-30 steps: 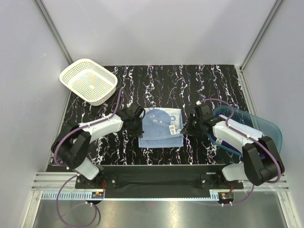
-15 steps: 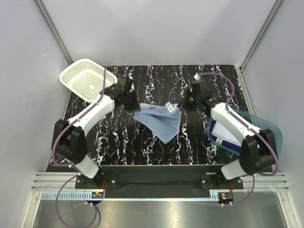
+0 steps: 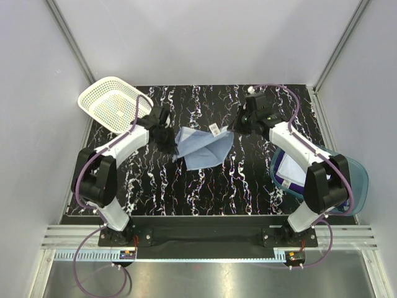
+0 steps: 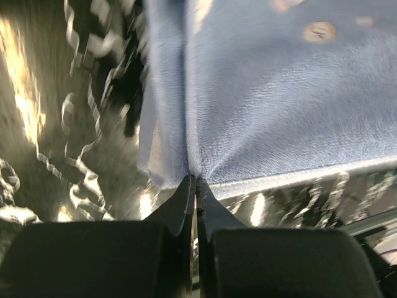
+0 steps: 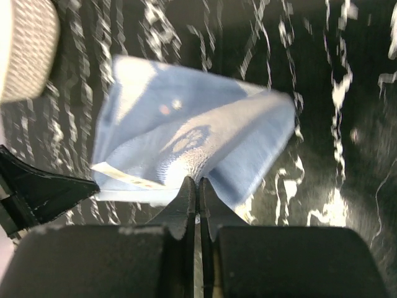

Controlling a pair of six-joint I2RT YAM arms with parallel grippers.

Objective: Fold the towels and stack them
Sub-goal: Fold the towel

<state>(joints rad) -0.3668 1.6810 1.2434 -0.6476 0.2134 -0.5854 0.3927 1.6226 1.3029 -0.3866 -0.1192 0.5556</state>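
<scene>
The light blue towel (image 3: pixel 203 145) hangs stretched between both grippers over the far middle of the table, its lower part sagging toward the near side, a white label at its top edge. My left gripper (image 3: pixel 172 140) is shut on its left corner; the blue cloth (image 4: pixel 279 93) fills the left wrist view above the closed jaws. My right gripper (image 3: pixel 234 128) is shut on its right corner; the towel (image 5: pixel 186 136) shows folded over in the right wrist view. A white towel (image 3: pixel 290 171) and a purple towel (image 3: pixel 298 184) lie in the tub.
A white lattice basket (image 3: pixel 115 105) stands at the far left corner, also in the right wrist view (image 5: pixel 25 46). A translucent blue tub (image 3: pixel 347 171) sits at the right edge by the right arm. The table (image 3: pixel 248 192) is black marble-patterned.
Both grippers lifted the light blue towel off the table and carried it toward the far side; it went from lying flat to hanging spread between them.
</scene>
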